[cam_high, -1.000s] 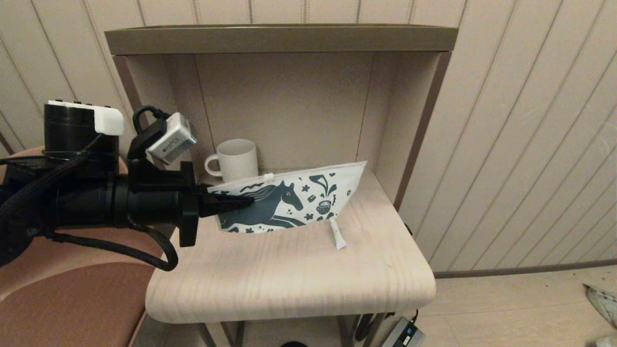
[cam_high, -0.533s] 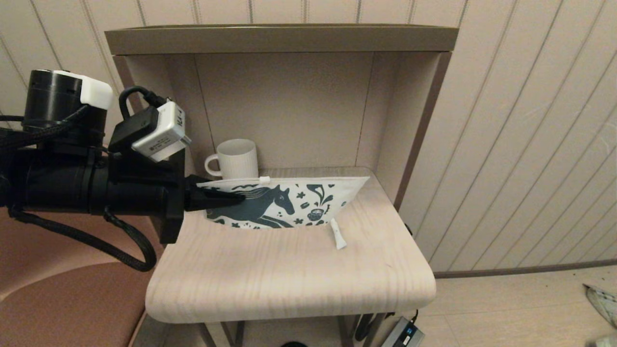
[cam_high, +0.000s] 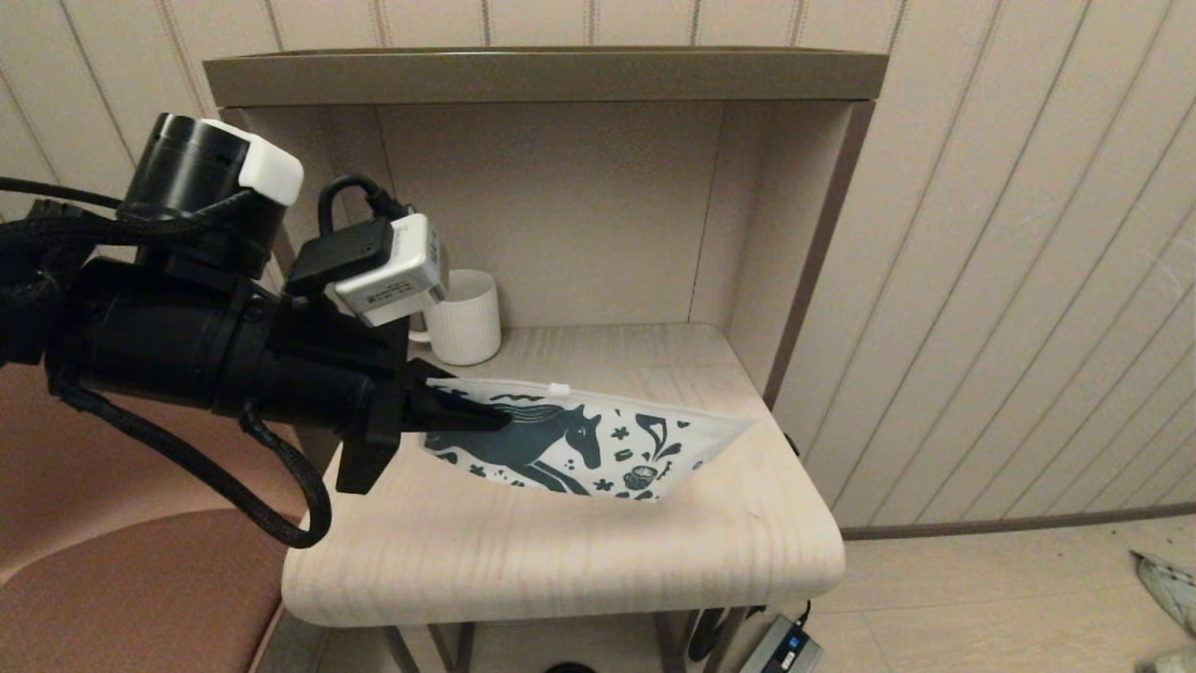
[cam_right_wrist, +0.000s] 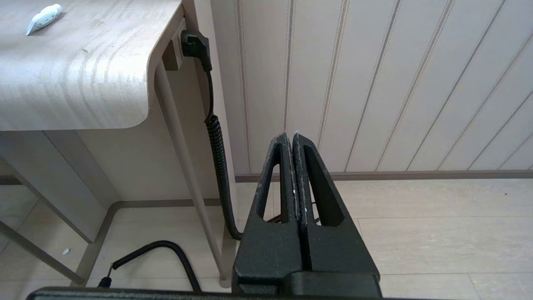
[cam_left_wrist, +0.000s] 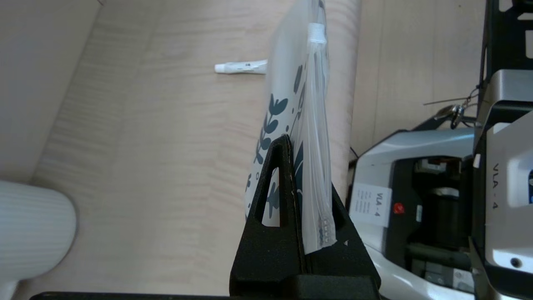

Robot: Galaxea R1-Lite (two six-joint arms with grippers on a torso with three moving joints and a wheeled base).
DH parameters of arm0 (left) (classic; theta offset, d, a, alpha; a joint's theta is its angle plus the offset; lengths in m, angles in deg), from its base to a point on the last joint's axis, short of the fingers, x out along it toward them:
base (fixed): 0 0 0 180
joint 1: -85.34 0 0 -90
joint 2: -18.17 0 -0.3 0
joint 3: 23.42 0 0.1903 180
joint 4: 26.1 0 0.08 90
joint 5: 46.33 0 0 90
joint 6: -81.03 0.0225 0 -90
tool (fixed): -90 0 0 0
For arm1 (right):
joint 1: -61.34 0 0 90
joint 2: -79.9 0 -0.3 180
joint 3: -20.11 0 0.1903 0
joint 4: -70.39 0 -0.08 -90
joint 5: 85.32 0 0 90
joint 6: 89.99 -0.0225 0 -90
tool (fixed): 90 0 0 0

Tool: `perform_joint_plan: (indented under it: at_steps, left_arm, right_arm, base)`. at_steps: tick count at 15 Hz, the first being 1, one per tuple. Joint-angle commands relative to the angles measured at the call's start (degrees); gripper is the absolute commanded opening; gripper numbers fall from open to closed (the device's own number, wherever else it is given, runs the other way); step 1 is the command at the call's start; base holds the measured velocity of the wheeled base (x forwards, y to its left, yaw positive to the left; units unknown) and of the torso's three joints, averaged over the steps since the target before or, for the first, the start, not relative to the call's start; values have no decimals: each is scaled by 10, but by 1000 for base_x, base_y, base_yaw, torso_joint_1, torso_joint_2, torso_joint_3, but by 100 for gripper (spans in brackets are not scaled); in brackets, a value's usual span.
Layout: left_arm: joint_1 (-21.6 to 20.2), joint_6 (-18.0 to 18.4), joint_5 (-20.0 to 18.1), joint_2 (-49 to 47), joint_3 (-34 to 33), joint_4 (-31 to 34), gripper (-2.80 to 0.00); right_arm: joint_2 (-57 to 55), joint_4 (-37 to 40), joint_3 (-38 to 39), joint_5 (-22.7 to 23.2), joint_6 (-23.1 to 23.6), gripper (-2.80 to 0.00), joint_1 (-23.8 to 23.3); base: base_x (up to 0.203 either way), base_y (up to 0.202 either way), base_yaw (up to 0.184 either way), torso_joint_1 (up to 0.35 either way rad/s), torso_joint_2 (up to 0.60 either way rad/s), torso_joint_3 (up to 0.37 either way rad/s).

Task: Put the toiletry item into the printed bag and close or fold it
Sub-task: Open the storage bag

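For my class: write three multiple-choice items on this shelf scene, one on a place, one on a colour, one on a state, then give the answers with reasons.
1. Where is the white mug?
A. at the back of the table
B. on the floor
C. inside the bag

2. What colour is the horse on the printed bag?
A. red
B. dark teal
C. yellow

3. What is the left claw doing?
A. hanging open
B. gripping the mug
C. clamped on the bag's end

Answers: A, it stands behind the bag; B, the print is teal; C, the left wrist view shows the bag pinched between the fingers.
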Motion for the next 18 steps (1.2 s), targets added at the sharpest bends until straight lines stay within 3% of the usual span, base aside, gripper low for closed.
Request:
perform_joint_plan:
  at_steps: [1, 5, 9, 11, 14, 18]
  left_arm:
    - [7, 0, 0, -39, 23, 7, -280]
    - [7, -5, 2, -66, 51, 7, -280]
    - [7, -7, 3, -91, 87, 7, -280]
    - [7, -7, 3, -101, 91, 7, -280]
    - [7, -7, 3, -109, 93, 7, -280]
    - [7, -7, 3, -107, 94, 8, -280]
  right_arm:
    - [0, -1, 0, 0, 0, -280, 0]
    - [0, -1, 0, 2, 2, -280, 1]
    - [-10, 81, -55, 6, 7, -280, 1]
    - [-44, 108, -150, 28, 5, -280, 0]
    - [-210, 124, -295, 53, -15, -280, 9]
    - [-500, 147, -587, 75, -45, -280, 99]
  base:
    - [0, 0, 0, 0, 0, 0]
    - [0, 0, 0, 0, 0, 0]
    - [0, 0, 0, 0, 0, 0]
    - [0, 0, 0, 0, 0, 0]
    - [0, 0, 0, 0, 0, 0]
    - [0, 0, 0, 0, 0, 0]
